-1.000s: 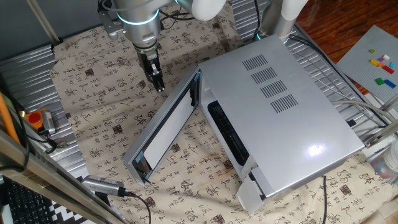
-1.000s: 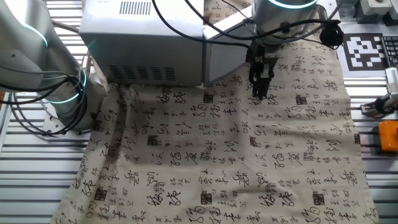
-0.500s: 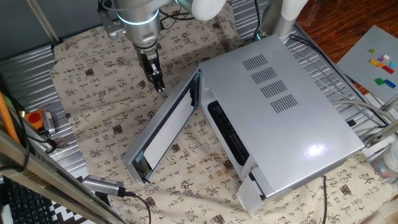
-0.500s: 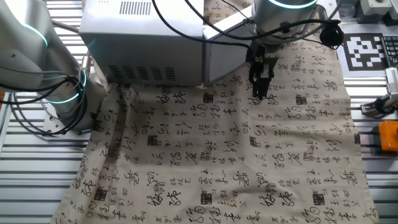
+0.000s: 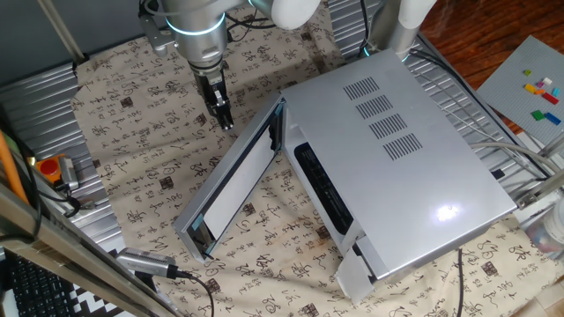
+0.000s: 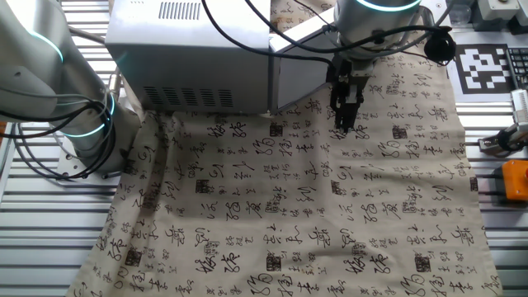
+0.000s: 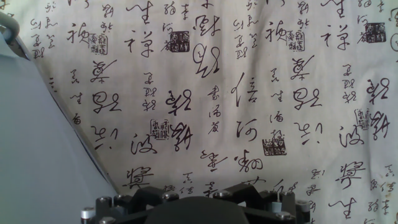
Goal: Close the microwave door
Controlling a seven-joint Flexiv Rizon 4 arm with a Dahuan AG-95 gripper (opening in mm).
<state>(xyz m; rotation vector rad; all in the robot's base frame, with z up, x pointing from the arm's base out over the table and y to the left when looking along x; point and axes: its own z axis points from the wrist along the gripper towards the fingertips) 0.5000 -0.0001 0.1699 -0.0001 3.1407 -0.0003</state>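
Observation:
The microwave (image 5: 388, 167) is a large silver-grey box on the patterned cloth, with vent grilles on top. The microwave door (image 5: 231, 180) stands open, swung out to the left of the dark cavity, its pale window pane showing. My gripper (image 5: 226, 120) hangs just beyond the door's far end, near the hinge side, apart from it, with its fingers together and empty. In the other fixed view my gripper (image 6: 341, 124) is right of the door (image 6: 301, 78) and the microwave (image 6: 190, 58). In the hand view the door's grey face (image 7: 37, 155) fills the left; my fingertips are out of view.
A small silver control-panel flap (image 5: 352, 273) hangs open at the microwave's near corner. A second robot arm's base (image 6: 82, 124) stands at the left. An orange object (image 6: 516, 177) and clamps sit at the table's edge. Cables run over the microwave.

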